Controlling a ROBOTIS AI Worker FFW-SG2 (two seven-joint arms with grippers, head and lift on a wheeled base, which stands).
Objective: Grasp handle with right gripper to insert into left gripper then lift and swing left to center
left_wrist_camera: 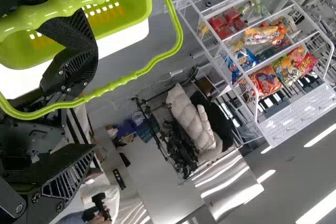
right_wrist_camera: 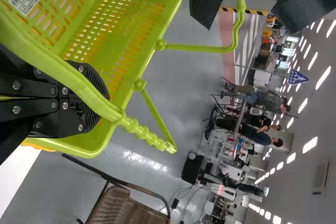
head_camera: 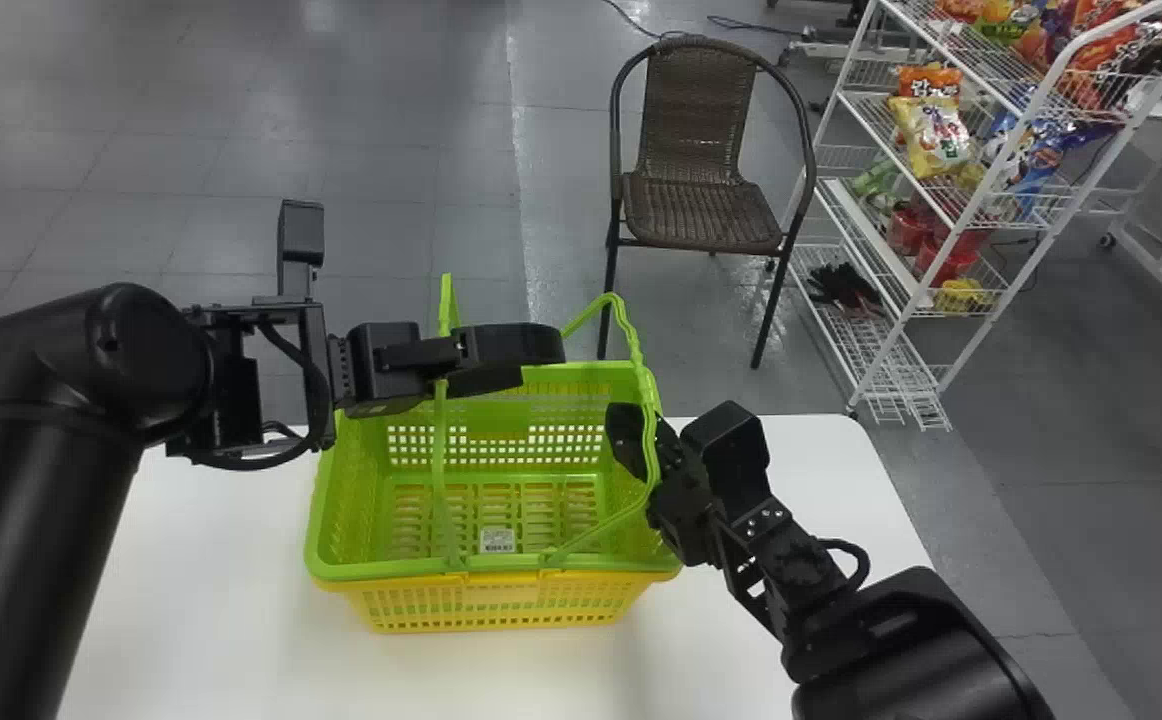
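The green basket (head_camera: 501,570) stands upright on the table, its handles raised and apart. Level above its left part lies my left gripper (head_camera: 541,358), the left handle (head_camera: 439,440) crossing it. In the left wrist view this gripper (left_wrist_camera: 86,103) is open, with a stretch of green handle (left_wrist_camera: 113,83) crossing the gap. My right gripper (head_camera: 631,437) reaches over the basket's right side, across the right handle (head_camera: 650,440). In the right wrist view that gripper (right_wrist_camera: 100,100) is shut, and the right handle (right_wrist_camera: 79,85) runs across in front of it.
The white table (head_camera: 201,600) carries a yellow basket (head_camera: 501,607) nested under the green one. Behind the table stands a wicker chair (head_camera: 696,200). A white wire rack (head_camera: 1026,110) with snack bags stands at the back right.
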